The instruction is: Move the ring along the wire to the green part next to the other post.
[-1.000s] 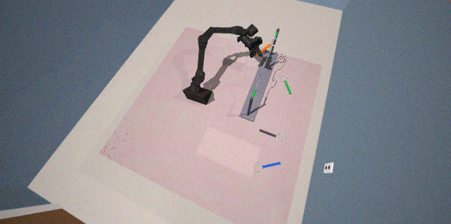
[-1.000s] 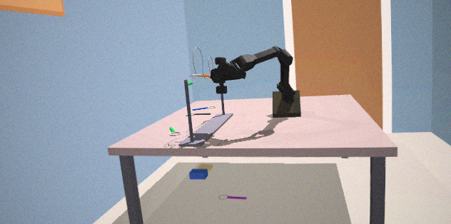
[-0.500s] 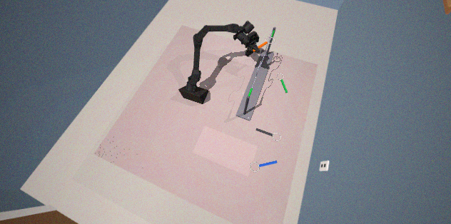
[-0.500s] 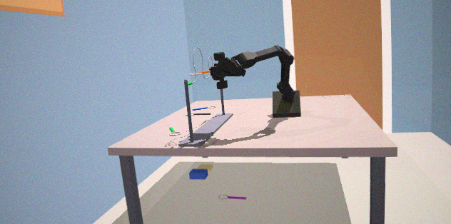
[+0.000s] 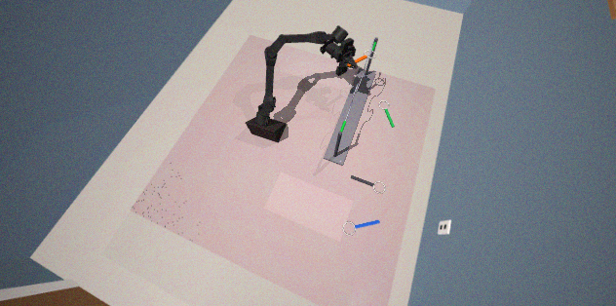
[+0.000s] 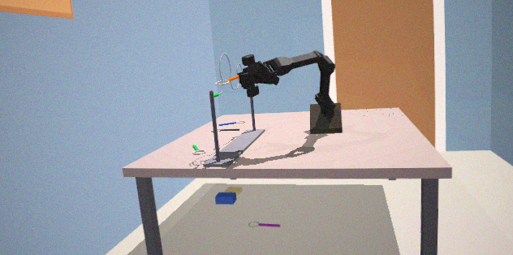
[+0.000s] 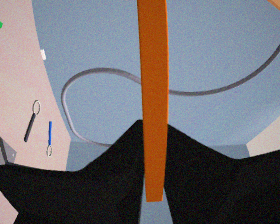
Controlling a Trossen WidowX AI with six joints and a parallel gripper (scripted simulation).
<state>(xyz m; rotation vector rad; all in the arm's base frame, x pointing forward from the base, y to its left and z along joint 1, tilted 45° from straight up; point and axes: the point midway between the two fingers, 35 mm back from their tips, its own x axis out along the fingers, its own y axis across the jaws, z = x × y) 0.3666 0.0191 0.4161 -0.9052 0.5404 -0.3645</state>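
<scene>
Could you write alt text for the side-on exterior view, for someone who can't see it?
A black robot arm on a pink table holds an orange handle in its closed gripper, keeping its ring high by a looping grey wire strung between two posts. Spare ringed handles lie on the table and the floor.

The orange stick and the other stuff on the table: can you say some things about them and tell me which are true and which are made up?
1. The tool is shut on the orange handle. True.
2. A blue-handled ring lies on the table. True.
3. The purple-handled ring lies on the table. False: it lies on the floor under it.
4. The tool is open and holds nothing. False: it grips the orange handle.
5. A blue block lies on the floor. True.
</scene>
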